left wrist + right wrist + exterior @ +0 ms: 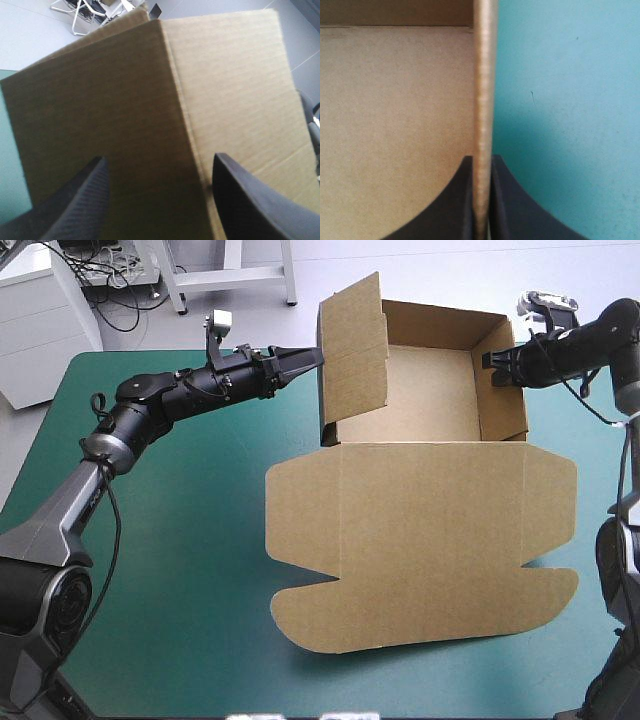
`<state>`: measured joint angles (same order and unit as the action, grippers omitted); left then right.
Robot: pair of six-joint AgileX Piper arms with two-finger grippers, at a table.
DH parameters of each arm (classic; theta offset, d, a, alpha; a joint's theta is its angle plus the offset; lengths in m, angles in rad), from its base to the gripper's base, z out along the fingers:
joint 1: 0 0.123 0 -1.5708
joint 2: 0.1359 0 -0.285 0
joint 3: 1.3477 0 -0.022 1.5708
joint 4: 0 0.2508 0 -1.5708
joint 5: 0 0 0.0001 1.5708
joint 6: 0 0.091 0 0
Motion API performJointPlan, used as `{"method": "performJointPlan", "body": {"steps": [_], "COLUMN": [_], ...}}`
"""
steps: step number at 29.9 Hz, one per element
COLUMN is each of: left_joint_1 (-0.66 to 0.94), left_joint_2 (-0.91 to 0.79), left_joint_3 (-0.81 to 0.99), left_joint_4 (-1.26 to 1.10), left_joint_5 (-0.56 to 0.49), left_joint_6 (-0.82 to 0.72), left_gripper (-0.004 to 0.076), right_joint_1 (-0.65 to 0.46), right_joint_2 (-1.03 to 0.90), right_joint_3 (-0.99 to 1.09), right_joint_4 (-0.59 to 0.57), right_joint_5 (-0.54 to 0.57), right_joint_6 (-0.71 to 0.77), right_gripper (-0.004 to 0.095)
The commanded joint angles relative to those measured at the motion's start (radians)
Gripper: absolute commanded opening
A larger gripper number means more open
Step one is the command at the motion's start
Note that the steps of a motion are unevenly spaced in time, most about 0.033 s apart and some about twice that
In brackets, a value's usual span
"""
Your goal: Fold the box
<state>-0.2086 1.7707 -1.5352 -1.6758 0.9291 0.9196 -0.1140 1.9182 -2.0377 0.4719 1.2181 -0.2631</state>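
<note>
Your left tool stands spread: its two black fingers are well apart and hold nothing. Brown board fills the space ahead of them, and that wrist view does not settle whether either finger touches it. Your right tool is pressed all but together, pinching the top edge of the box's right wall, which runs straight up between the fingers. The box sits on the far, right-of-centre part of the tabletop. It is an open tray with its walls raised, and the lid lies flat toward the near edge. Only the high view shows this layout. It also shows that the left wall has a flap on top folded inward over the tray, with the tip of your left tool at its outer face. That view does not show the spread of the left fingers, which read there as a single point; the left wrist view alone reveals the gap. The right wrist view adds what the high view cannot resolve: the pinched wall divides the pale inner board of the tray on one side from the bare teal-green cover on the other. The far wall's inner face shows ahead of the tool.
</note>
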Motion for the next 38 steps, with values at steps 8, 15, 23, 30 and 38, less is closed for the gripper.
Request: {"method": "performJointPlan", "body": {"steps": [8, 15, 23, 30, 38], "left_joint_1": [-0.049, -0.095, -0.105, -0.105, -0.112], "left_joint_2": [-0.049, -0.049, -0.046, -0.032, -0.01], "left_joint_3": [-0.161, -0.243, -0.347, -0.354, -0.363], "left_joint_4": [0.171, 0.492, 0.759, 0.92, 0.999], "left_joint_5": [0.032, -0.052, -0.043, 0.023, 0.014], "left_joint_6": [-0.18, -0.354, -0.532, -0.62, -0.69], "left_gripper": [0.0441, 0.0452, 0.0452, 0.0452, 0.0451], "right_joint_1": [-0.002, 0.028, 0.147, 0.167, 0.176], "right_joint_2": [-0.053, -0.053, -0.053, -0.053, -0.053], "right_joint_3": [-0.032, -0.032, -0.032, -0.032, -0.032], "right_joint_4": [0.054, -0.002, -0.162, -0.144, -0.138], "right_joint_5": [-0.039, -0.031, -0.058, -0.07, -0.061], "right_joint_6": [0.013, 0.051, 0.153, 0.184, 0.203], "right_gripper": [-0.0018, -0.0017, -0.0017, -0.0017, -0.0017]}}
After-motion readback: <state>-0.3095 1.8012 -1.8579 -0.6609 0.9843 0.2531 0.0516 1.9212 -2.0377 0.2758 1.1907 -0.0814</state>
